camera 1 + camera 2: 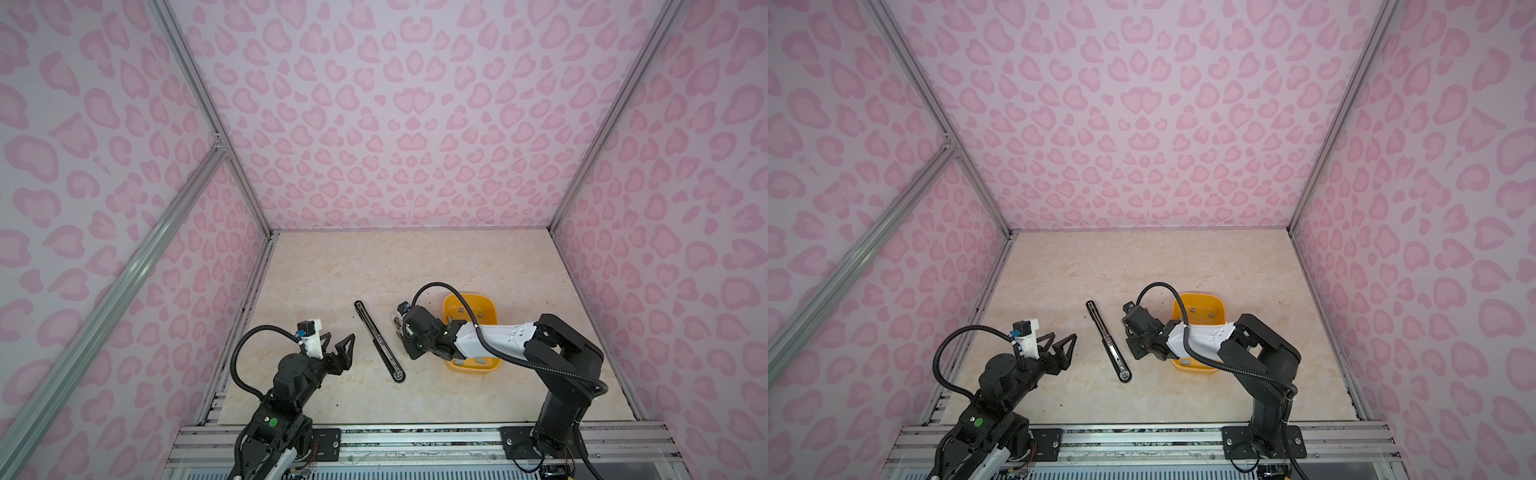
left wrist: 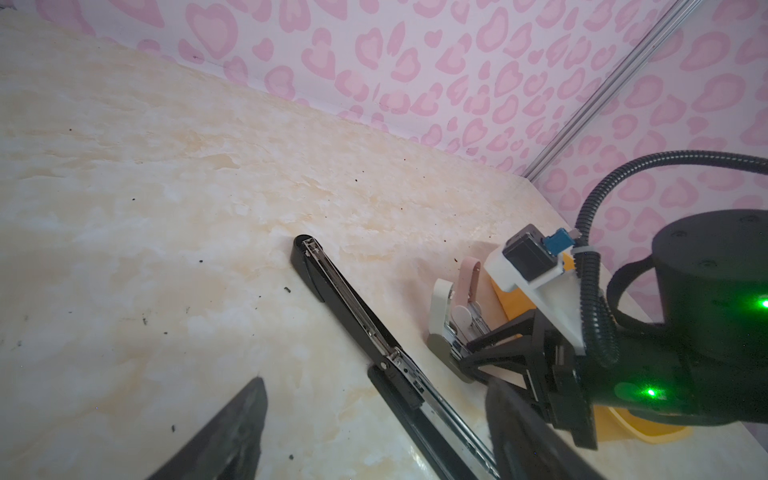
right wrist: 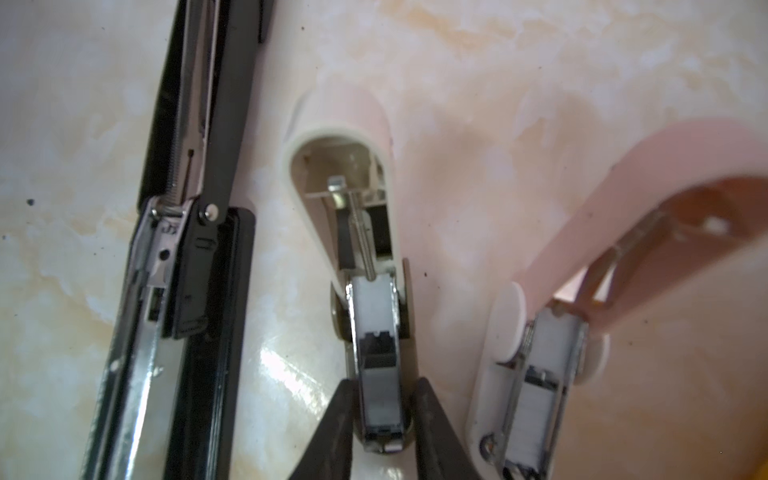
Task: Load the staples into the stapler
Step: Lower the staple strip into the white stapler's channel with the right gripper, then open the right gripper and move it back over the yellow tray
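Right gripper (image 3: 382,388) is down on the small stapler with the cream lid flipped open and olive base (image 3: 376,305). Its black fingers (image 3: 332,424) sit narrowly apart, one either side of the bare metal channel near its front end; can't tell if they pinch it or stand just clear. Grey fill in the channel may be a strip in place, not sure. The loose flat grey metal staples (image 1: 459,309) lie in the yellow plastic tub (image 1: 469,296), which the right arm reaches across. Left gripper (image 1: 341,337) hangs wide apart, holding nothing, on the far side of the long black stapler opened flat (image 1: 378,338). My read: seating step. To do it well, keep the strip parallel to the channel walls, legs down, and let go with a small spread only, since the black stapler is near on one flank and the pink-lidded small stapler (image 3: 540,365) on the other. Retreat straight up; a sideways drag would likely skid this light stapler on the marbled beige tabletop (image 1: 374,270). Check the strip lies flat before swinging the lid shut.
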